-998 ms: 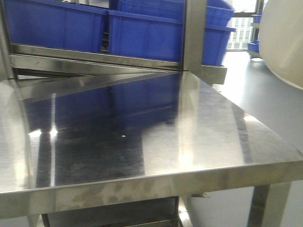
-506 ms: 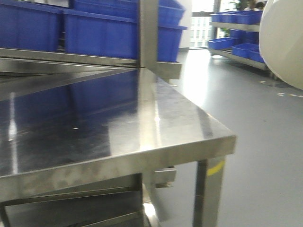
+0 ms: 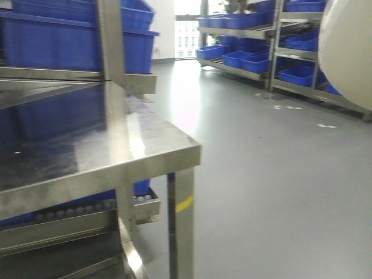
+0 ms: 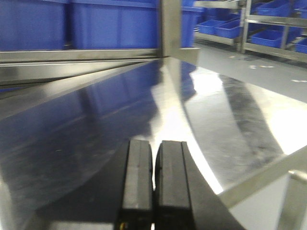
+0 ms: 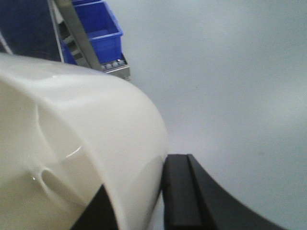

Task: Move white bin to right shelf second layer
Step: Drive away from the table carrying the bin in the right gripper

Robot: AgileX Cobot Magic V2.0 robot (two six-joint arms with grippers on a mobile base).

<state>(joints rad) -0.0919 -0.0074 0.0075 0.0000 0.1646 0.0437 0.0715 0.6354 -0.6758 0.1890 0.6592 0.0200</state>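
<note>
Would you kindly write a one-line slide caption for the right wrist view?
Right gripper shut on the white bin wall over grey floor, a blue crate on a roller rack behind.

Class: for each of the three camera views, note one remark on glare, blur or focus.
Front-facing view: bright light glares off the steel table, and the white bin at the right edge is soft. Left wrist view: a bright glare streak crosses the table; the shut left claw is blurred. Right wrist view: the bin looms close, out of focus.
</note>
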